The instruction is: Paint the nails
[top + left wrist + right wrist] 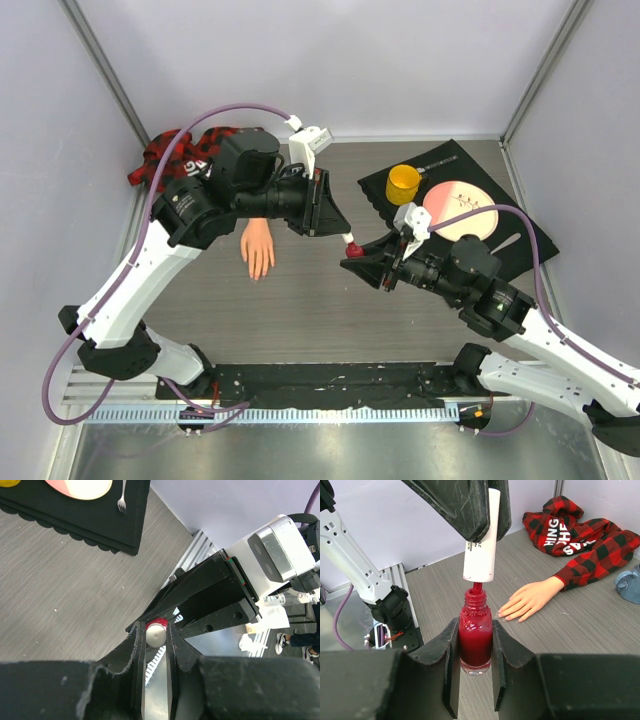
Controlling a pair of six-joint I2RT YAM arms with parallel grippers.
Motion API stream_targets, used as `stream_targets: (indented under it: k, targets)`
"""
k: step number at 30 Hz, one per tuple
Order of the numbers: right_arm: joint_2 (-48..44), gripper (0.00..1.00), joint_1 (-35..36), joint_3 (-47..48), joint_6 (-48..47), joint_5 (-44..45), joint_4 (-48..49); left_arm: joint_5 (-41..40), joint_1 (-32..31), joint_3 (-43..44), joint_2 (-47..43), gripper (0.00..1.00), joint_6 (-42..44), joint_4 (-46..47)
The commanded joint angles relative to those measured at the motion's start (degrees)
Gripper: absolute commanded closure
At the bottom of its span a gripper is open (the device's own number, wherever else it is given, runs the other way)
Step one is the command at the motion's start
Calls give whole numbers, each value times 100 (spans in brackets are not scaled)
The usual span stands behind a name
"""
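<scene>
L gripper (481,510) pinches white cap (480,550); R gripper (475,645) clamps polish bottle (475,630) — brush stem (477,586) just above neck.
Nails (505,611) on mannequin hand (532,597), flat on table (430,595), well apart from brush — look bare, too small to confirm. Plaid sleeve (590,560) beyond. Est.: cap off, brush loading; all painting left.

Grey wood-grain tabletop (300,320); pale lilac walls (350,60); aluminium corner posts (545,65); even light.

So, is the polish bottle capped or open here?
Open: the white cap sits lifted above the bottle neck, only its brush stem bridging them.
</scene>
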Motion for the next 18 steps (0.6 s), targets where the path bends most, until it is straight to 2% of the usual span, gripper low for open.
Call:
stream_targets:
  k: [1,18]
  targets:
    - [37,99,-20,99,77,-131,466,-12,25,144,-153,100,87,347]
    - [134,99,-20,46,147,-219,536,5,25,232,-144,100,95,426]
